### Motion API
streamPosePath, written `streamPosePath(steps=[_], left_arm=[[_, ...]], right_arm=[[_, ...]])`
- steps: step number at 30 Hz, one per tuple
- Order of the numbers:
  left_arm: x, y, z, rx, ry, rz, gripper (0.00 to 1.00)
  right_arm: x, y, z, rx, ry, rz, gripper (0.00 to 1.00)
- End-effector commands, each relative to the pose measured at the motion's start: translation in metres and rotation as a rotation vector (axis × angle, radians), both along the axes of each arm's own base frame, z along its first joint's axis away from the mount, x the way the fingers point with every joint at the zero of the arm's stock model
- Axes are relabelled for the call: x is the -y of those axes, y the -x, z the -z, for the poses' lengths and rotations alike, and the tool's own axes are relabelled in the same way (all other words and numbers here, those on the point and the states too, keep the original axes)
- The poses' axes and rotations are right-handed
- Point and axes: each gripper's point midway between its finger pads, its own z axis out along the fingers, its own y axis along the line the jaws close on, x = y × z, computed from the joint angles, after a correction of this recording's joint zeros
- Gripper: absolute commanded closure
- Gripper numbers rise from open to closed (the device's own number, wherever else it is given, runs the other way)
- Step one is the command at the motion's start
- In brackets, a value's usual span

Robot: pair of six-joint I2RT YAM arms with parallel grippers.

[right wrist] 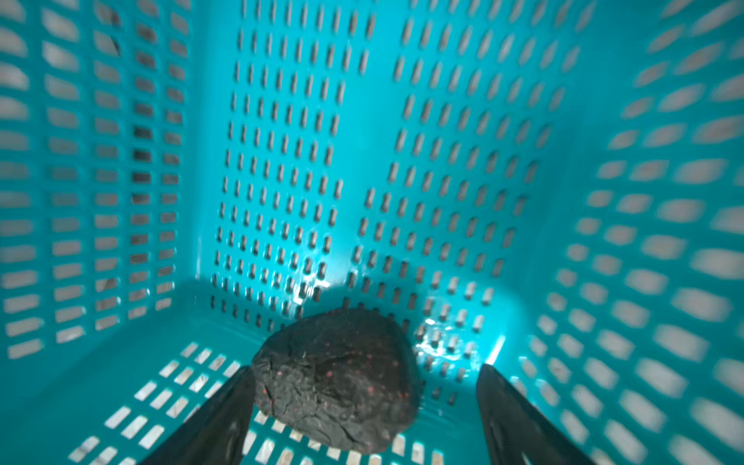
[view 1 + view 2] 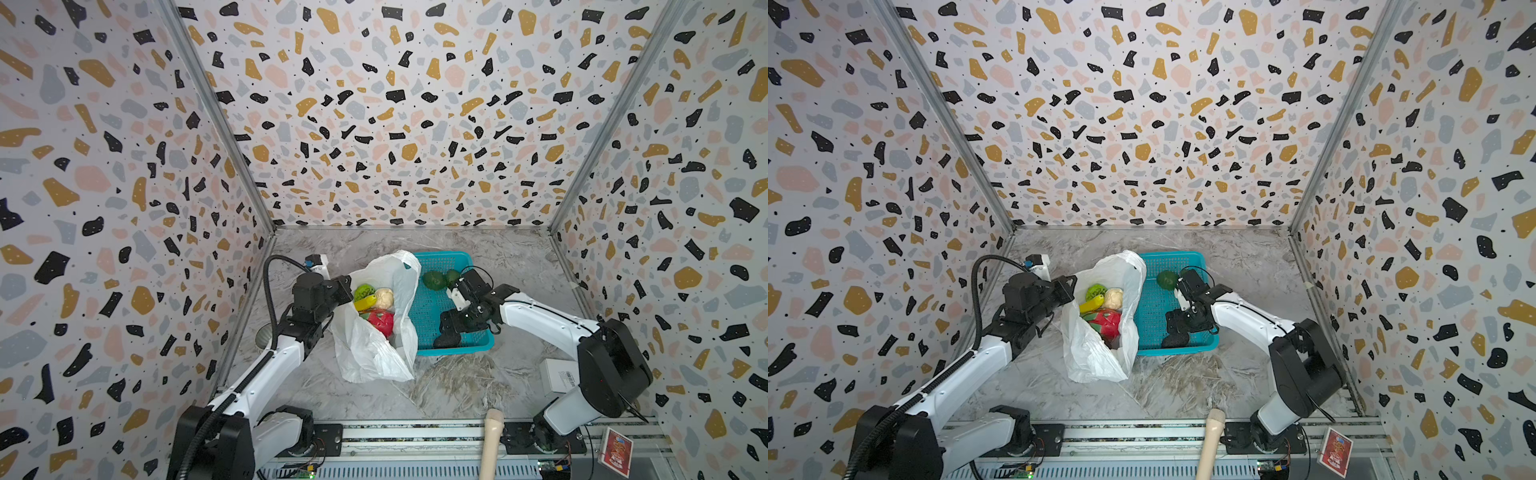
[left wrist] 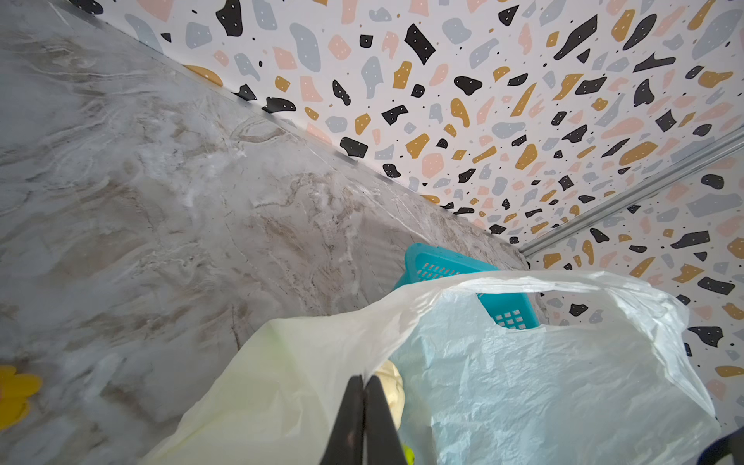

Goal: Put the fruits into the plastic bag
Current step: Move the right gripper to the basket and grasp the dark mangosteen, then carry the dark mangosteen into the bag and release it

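Plainly, little writing can be read: the white box [image 2: 557,376] near the worktop's right edge carries a barcode label, and the red card [image 2: 1335,453] at the front right corner shows a picture, both with print too small to make out. The plastic bag [image 2: 374,345] lies near the middle of the worktop, its long axis running front to back, its closed end toward the front edge and its open mouth toward the back. It is touching the left side of the teal basket [image 2: 457,349]. The left gripper [image 3: 364,386] is clenched on the bag's rim. In the mouth lie a bumpy light-green fruit [image 2: 364,291], a banana [image 2: 365,304] lying crosswise, a beige lumpy piece [image 2: 384,297] and a red fruit [image 2: 382,322]. The right gripper [image 1: 364,370] is released, jaws spread either side of the blackish oval fruit [image 1: 338,382] by the basket's front wall. A dark green fruit [image 2: 1167,279] sits nearer the basket's back.
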Motion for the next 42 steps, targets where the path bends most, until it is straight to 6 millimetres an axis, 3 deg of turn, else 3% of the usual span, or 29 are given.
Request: streamPosePath(steps=[1, 4, 7, 11, 14, 18, 23, 27, 30, 33, 35, 37, 42], left_arm=[[0.001, -0.003, -0.006, 0.05, 0.0, 0.003, 1.0], [0.002, -0.003, -0.007, 0.054, 0.002, 0.004, 1.0], [0.002, -0.003, -0.006, 0.051, 0.002, 0.003, 1.0], [0.001, -0.003, -0.006, 0.049, 0.001, 0.002, 1.0], [0.002, -0.003, -0.006, 0.048, 0.001, 0.003, 1.0], [0.002, -0.003, -0.006, 0.047, 0.0, 0.004, 1.0], [0.002, -0.003, -0.005, 0.044, 0.001, 0.006, 1.0], [0.002, -0.003, -0.005, 0.046, 0.004, 0.007, 1.0], [0.002, -0.002, -0.005, 0.044, 0.004, 0.007, 1.0], [0.002, -0.002, -0.006, 0.047, 0.003, 0.009, 1.0], [0.003, -0.003, -0.007, 0.047, 0.004, 0.009, 1.0], [0.003, -0.003, -0.007, 0.048, 0.006, 0.011, 1.0], [0.003, -0.002, -0.013, 0.057, 0.006, 0.011, 1.0]], right_arm=[[-0.003, 0.03, 0.017, -0.12, -0.005, -0.068, 0.14], [-0.002, 0.037, 0.034, -0.159, 0.014, -0.082, 0.19], [-0.004, 0.032, 0.041, -0.152, 0.022, -0.077, 0.33], [-0.008, 0.016, 0.034, -0.098, 0.021, -0.064, 0.6], [-0.013, 0.0, 0.017, -0.025, 0.006, -0.049, 0.67], [-0.026, -0.027, -0.03, 0.126, -0.059, -0.029, 0.7], [-0.056, -0.047, -0.121, 0.381, -0.207, -0.068, 0.72], [-0.089, -0.035, -0.19, 0.577, -0.339, -0.165, 0.72], [-0.105, -0.023, -0.228, 0.72, -0.39, -0.193, 0.72], [-0.119, -0.012, -0.252, 0.834, -0.433, -0.226, 0.72], [-0.132, -0.008, -0.255, 0.839, -0.469, -0.263, 0.71], [-0.149, -0.006, -0.246, 0.795, -0.484, -0.318, 0.71], [-0.186, -0.001, -0.193, 0.636, -0.418, -0.459, 0.69]])
